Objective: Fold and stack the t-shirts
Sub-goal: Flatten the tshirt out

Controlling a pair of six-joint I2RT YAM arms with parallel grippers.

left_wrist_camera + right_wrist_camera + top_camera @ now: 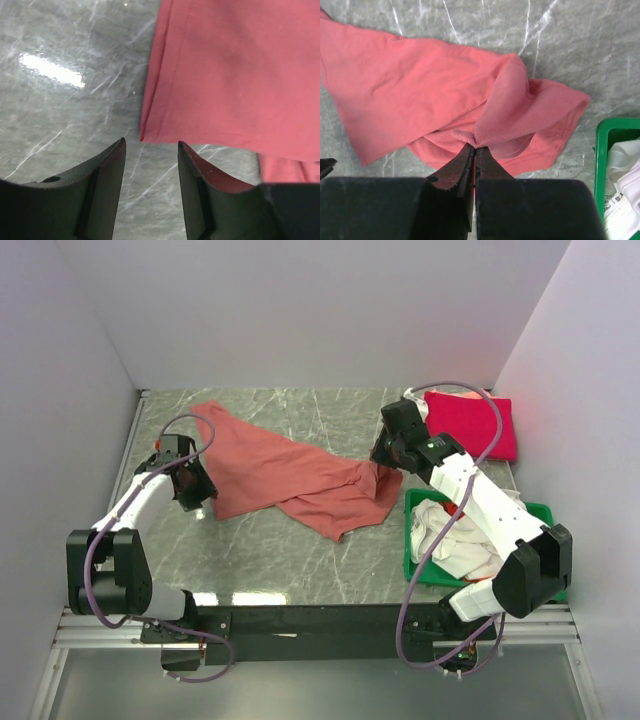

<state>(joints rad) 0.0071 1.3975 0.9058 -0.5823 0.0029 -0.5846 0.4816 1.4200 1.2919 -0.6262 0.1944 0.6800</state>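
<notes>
Far left, left pincer (151, 142) half apart, empty, just off a corner of the large salmon-red cloth t-shirt (290, 475) sprawled mid grey marbled desk (270, 560). Right pincer (475, 146) clamped tight on its bunched edge. Far right, folded crimson-pink t-shirt (470, 425).

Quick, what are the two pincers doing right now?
Left pincer: open, holding nothing.
Right pincer: closed, pinching the salmon shirt.

Salmon shirt (290, 475) spread centre; crimson shirt (470, 425) folded far right.
</notes>
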